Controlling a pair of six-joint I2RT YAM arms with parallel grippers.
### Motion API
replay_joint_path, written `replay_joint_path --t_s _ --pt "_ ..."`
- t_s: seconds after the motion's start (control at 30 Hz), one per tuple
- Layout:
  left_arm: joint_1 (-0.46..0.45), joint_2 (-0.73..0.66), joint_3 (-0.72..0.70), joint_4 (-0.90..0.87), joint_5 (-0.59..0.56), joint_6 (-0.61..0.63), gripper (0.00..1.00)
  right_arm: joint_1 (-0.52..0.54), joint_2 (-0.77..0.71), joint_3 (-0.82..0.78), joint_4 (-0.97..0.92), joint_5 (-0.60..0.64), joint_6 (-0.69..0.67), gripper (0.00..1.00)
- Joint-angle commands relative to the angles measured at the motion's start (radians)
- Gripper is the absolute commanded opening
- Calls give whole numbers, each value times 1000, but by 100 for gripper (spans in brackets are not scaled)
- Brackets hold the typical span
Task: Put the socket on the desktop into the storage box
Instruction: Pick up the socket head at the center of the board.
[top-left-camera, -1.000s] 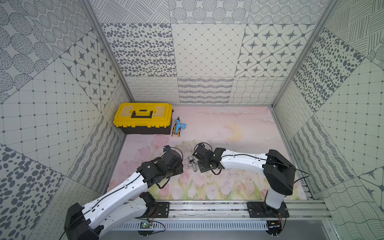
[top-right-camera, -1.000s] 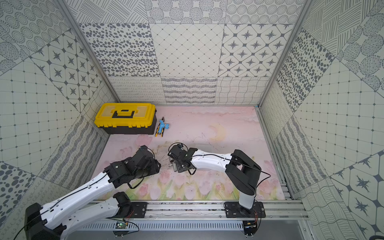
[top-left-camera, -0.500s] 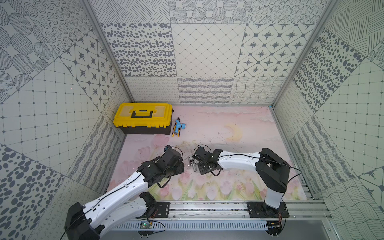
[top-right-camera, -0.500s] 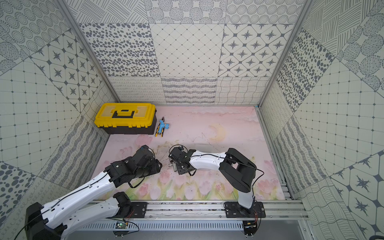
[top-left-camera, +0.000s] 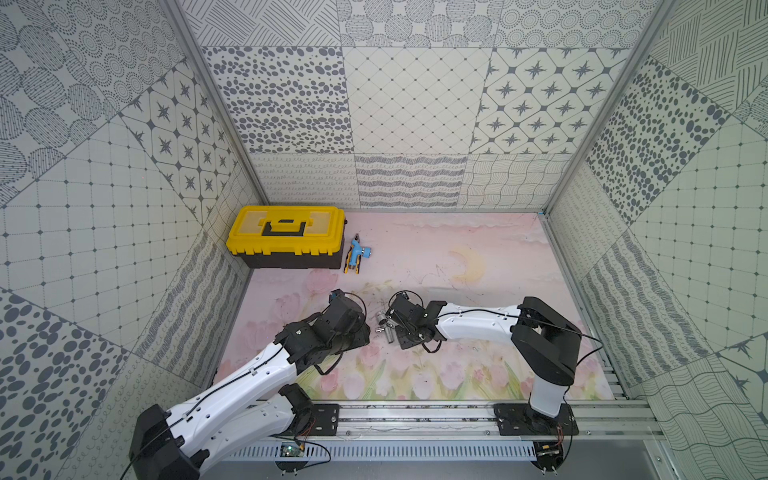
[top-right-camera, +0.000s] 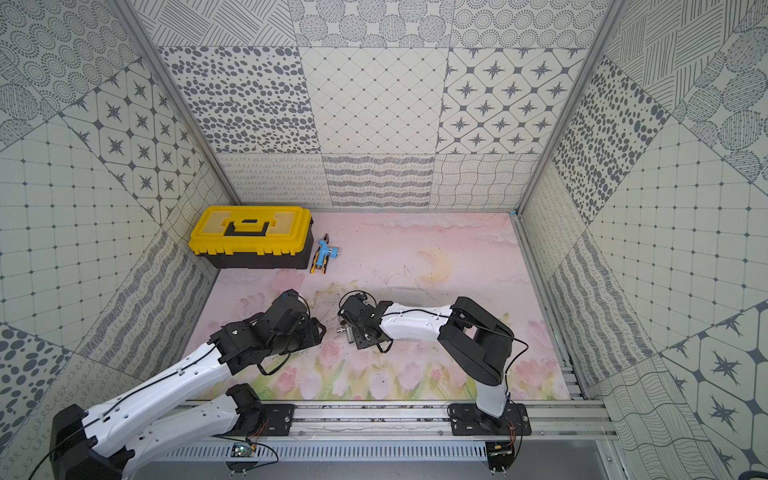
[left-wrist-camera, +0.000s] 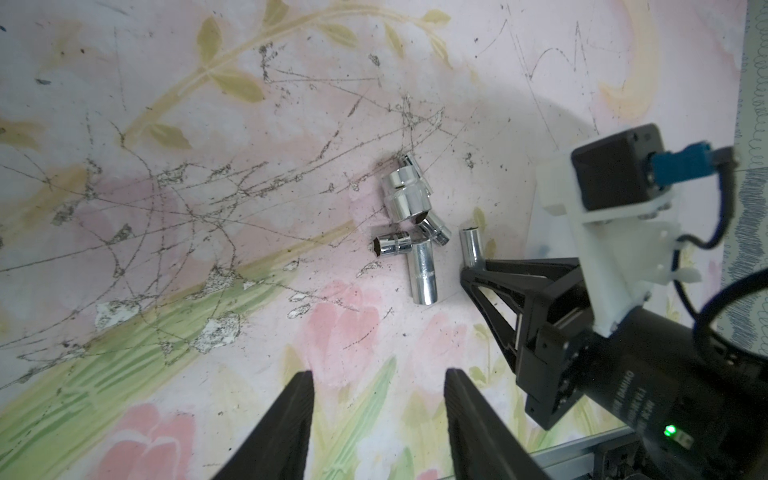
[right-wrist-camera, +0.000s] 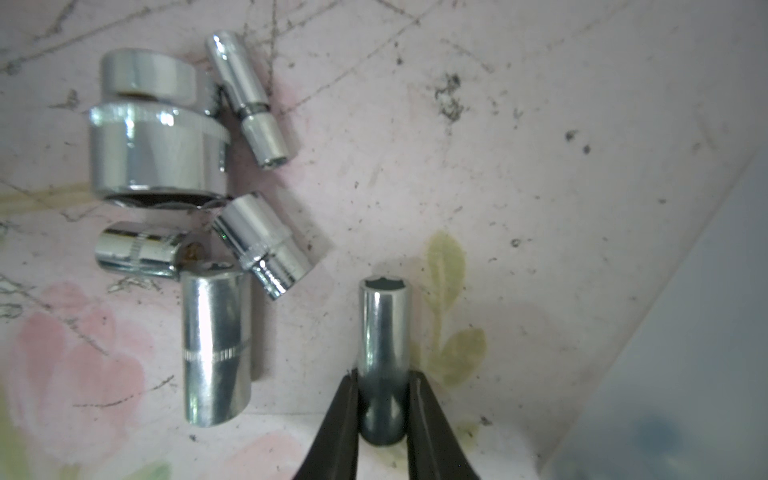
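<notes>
Several chrome sockets (top-left-camera: 384, 326) lie in a loose pile on the pink flowered desktop (top-left-camera: 436, 249), between my two grippers. My right gripper (right-wrist-camera: 383, 399) is shut on a slim socket (right-wrist-camera: 382, 332) that lies a little apart from the pile; the same socket (left-wrist-camera: 471, 245) shows in the left wrist view. The biggest socket (right-wrist-camera: 153, 149) and a long one (right-wrist-camera: 216, 353) lie beside it, untouched. My left gripper (left-wrist-camera: 378, 378) stands open above bare desktop, short of the pile. A frosted pale surface (right-wrist-camera: 685, 332) with a straight edge lies beside the held socket; I cannot tell if it is the storage box.
A yellow-lidded black toolbox (top-left-camera: 286, 235) stands at the back left, with a blue and yellow hand tool (top-left-camera: 355, 259) lying next to it. Patterned walls close in three sides, and a metal rail (top-left-camera: 415, 417) runs along the front.
My right gripper's jaws have closed onto the slim socket, and that arm's elbow has drawn in toward the middle. The left arm has barely moved.
</notes>
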Motion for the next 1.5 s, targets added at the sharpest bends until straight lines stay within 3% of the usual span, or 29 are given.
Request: replay_joint_path --t_s 0.0,0.23,0.5,0.77,1.0,1.13,1.27,1.33,1.47 --pt "2 4 -4 18 16 -11 55 11 3 -26 4 -13 2 15" --pt "6 -5 6 21 26 -12 58 55 -62 -17 -11 49 -21 0" --pt "42 -31 58 78 154 -9 65 132 -289 -70 44 168 -34 0" --pt "55 -24 72 253 387 -38 70 150 -546 -227 253 41 -42 0" --pt "55 14 36 385 511 -83 68 150 -606 -248 311 -69 -44 0" --pt "55 27 4 479 584 -113 63 148 -606 -245 313 -80 -39 0" --pt "56 34 0 479 595 -107 50 145 -614 -248 318 -86 -35 0" --pt "55 41 -5 488 606 -109 41 142 -616 -249 319 -91 -30 0" --pt "55 56 -10 497 607 -118 13 134 -620 -261 331 -97 -15 0"
